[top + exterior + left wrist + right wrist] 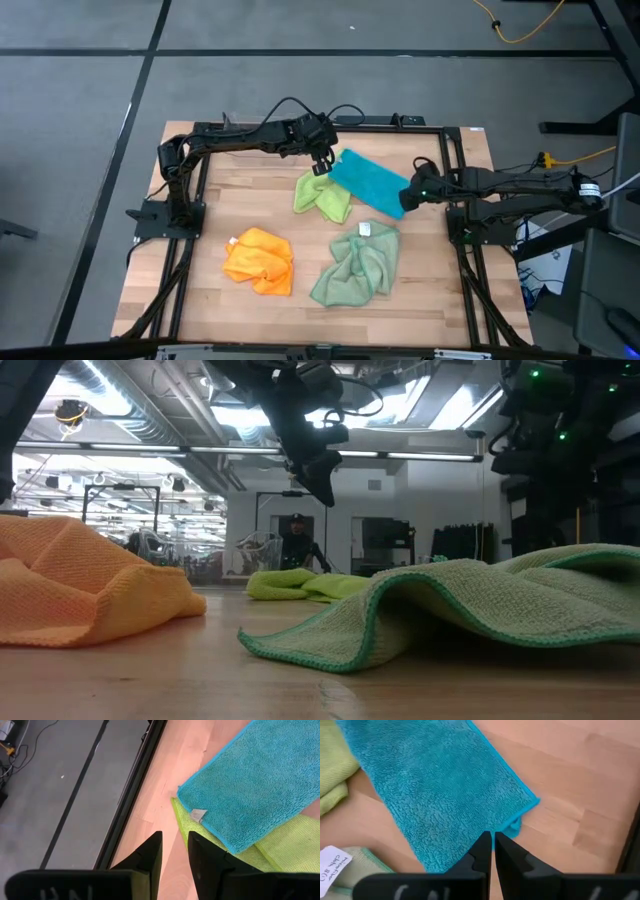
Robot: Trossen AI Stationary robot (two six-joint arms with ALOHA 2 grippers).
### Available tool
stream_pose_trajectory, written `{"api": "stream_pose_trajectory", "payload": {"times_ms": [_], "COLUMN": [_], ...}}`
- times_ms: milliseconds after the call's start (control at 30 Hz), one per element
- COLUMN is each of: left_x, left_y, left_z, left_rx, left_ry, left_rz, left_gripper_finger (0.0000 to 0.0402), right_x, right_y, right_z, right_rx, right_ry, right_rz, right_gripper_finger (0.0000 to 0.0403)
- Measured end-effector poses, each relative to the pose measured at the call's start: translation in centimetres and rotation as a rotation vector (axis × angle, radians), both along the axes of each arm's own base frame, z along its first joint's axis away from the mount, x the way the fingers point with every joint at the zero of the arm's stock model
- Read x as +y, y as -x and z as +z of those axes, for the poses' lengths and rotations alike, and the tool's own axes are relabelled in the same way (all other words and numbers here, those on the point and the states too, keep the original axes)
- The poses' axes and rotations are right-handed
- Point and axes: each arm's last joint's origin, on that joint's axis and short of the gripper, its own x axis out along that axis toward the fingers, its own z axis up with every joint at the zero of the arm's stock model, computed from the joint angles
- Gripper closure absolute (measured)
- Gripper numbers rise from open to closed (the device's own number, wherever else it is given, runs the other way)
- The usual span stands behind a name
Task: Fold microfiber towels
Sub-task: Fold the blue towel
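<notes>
We see our right claw (493,840) nearly closed above the teal towel's (435,790) edge, left claw (174,851) narrowly parted, a white tag (332,865) with small print.

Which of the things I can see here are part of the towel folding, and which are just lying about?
Part of the job:
teal towel, folded flat, its edge under the right gripper
lime green towel, partly under the teal one
orange towel, crumpled
sage green towel, crumpled
left gripper, empty, beside the teal towel's corner

Just lying about:
yellow cable on the floor
</notes>
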Motion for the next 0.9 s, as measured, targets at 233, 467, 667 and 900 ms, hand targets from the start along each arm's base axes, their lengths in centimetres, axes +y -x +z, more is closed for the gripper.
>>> {"api": "stream_pose_trajectory", "payload": {"times_ms": [233, 467, 667, 900], "left_x": [-0.06, -0.06, -0.06, -0.04], "left_y": [-0.02, -0.03, -0.03, -0.02], "left_z": [0.0, 0.0, 0.0, 0.0], "left_rx": [0.0, -0.001, -0.015, -0.021], "left_ry": [0.0, 0.0, 0.014, 0.02], "left_rz": [-0.001, -0.001, 0.02, 0.029], "left_gripper_finger": [0.0317, 0.0317, 0.0317, 0.0317], "right_x": [0.06, 0.04, 0.02, -0.1], "right_y": [-0.17, -0.15, -0.14, -0.21], "right_z": [0.01, 0.01, 0.02, 0.1], "right_rx": [0.05, 0.072, 0.093, 0.116], "right_ry": [0.03, 0.051, 0.074, 0.129], "right_rz": [0.18, 0.223, 0.262, 0.295], "right_gripper_finger": [0.0377, 0.0377, 0.0377, 0.0377]}}
